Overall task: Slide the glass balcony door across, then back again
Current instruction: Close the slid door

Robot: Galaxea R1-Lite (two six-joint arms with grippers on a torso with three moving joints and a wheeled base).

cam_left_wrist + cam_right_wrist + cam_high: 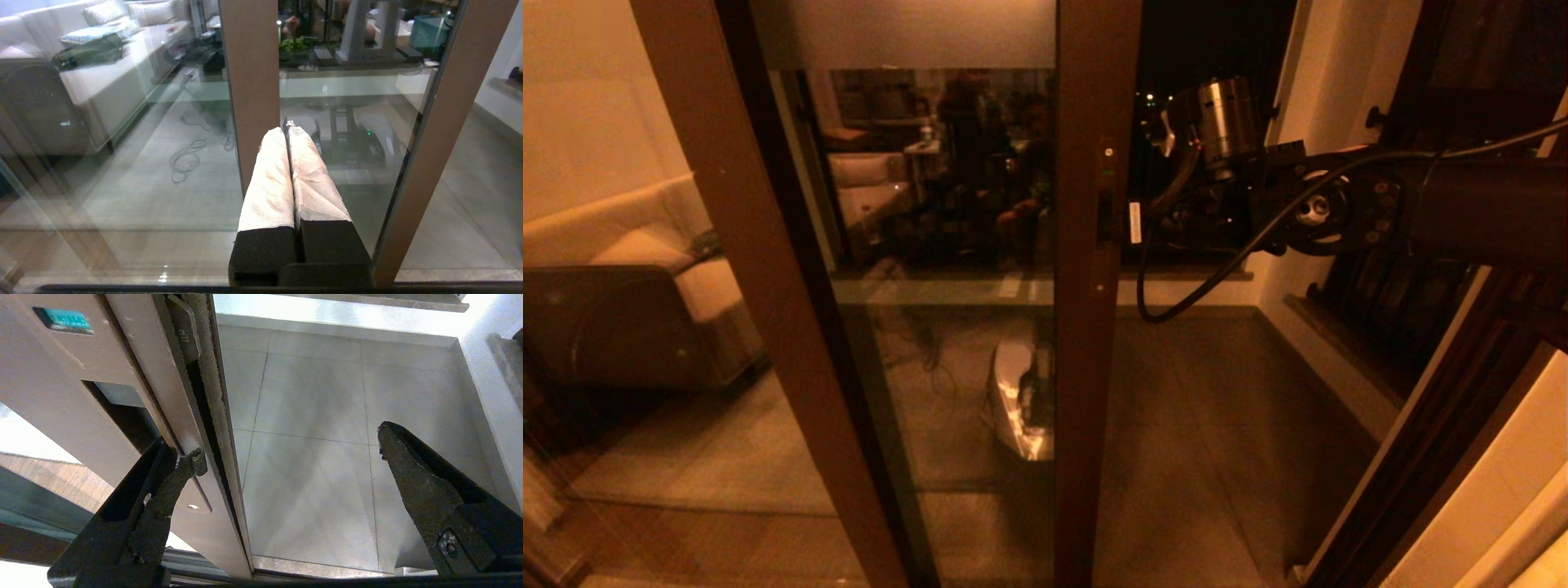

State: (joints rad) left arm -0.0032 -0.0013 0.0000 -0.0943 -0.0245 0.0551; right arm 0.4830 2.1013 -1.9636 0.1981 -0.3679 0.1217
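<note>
The glass balcony door (1094, 343) is a brown-framed panel with a frosted top band, standing partly open. Its handle slot (1107, 214) runs down the stile. My right gripper (1145, 220) reaches in from the right at slot height. In the right wrist view the right gripper (290, 449) is open. One fingertip (192, 463) is hooked against the slot's edge on the door stile (122, 355), and the other finger (412, 473) hangs free over the balcony tiles. My left gripper (288, 130) is shut with nothing in it, its white-wrapped fingers pointing at the glass.
Right of the door is the opening onto the tiled balcony floor (1201, 408), with a low white wall (1331, 351) and a dark barred window (1413, 302) at its right. A second brown frame (743, 245) stands to the left. A sofa (670, 269) shows behind the glass.
</note>
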